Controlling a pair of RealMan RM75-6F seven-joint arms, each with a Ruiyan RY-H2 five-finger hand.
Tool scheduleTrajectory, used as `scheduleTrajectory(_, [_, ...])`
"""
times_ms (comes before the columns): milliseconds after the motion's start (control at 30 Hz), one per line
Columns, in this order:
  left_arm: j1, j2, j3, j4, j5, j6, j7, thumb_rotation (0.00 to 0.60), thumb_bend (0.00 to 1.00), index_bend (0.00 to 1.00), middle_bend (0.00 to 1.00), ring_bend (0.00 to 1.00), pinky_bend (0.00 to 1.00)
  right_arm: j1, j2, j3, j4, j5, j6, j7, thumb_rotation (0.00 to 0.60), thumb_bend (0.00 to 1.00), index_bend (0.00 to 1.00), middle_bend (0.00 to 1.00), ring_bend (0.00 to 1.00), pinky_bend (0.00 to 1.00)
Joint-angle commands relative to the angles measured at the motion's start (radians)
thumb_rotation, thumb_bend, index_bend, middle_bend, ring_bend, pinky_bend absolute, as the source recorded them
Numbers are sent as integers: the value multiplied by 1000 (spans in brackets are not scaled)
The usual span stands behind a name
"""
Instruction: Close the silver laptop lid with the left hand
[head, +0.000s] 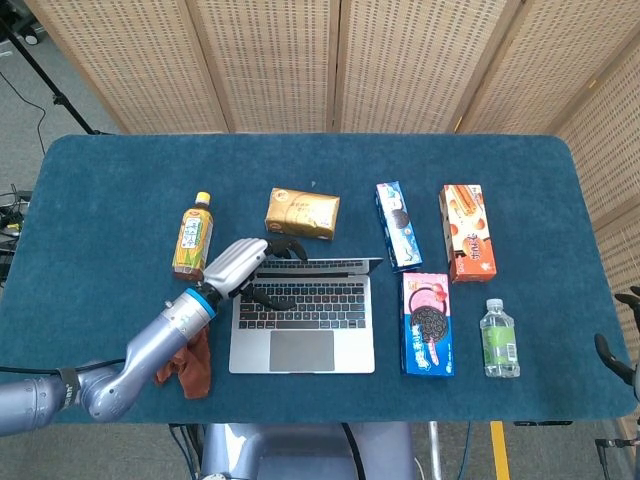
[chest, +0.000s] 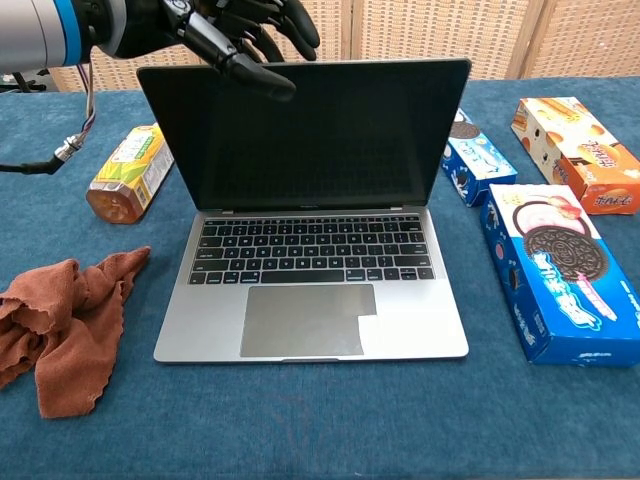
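- The silver laptop (chest: 305, 215) sits mid-worktop (head: 100, 180), its lid raised and leaning toward the keys.
- The left hand (chest: 215, 35) hooks over the lid's top left corner, fingers (chest: 262, 78) behind the lid and only the thumb over the screen's front, placed to pull it down.
- Nothing is clenched; it only presses.
- The right hand is out of sight.

bright even light, soft faint shadows, sharp focus, no glare

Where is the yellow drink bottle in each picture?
Head view: the yellow drink bottle lies left of centre, left of the laptop.
Chest view: the bottle lies at the left edge, beside the screen.
Shared landmark: the brown cloth, nearer the robot than the bottle in both.
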Motion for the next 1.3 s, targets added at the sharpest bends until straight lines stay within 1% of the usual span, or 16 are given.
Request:
scheduleTrajectory(33, [6,6,2,-16,-1,-3,-10,516,9,369,339,340,310,-1,0,-1,-2,-2,2,-1,600,288,278,230,362,237])
scheduleTrajectory(600, [35,21,20,-77,-2,0,-35,514,8,369,344,350,315,-10,2,-12,-15,-3,4,-23,600,289,276,230,362,236])
scheduleTrajectory(967, [31,29,40,-88,-11,-10,3,514,4,425,417,409,348,-13,3,-19,-17,0,-4,-31,600,288,276,229,361,237])
scheduleTrajectory(1300, [20,41,56,-105,-24,-30,42,513,3,444,435,427,359,-22,6,-29,-18,3,-8,-43,600,289,275,229,361,236])
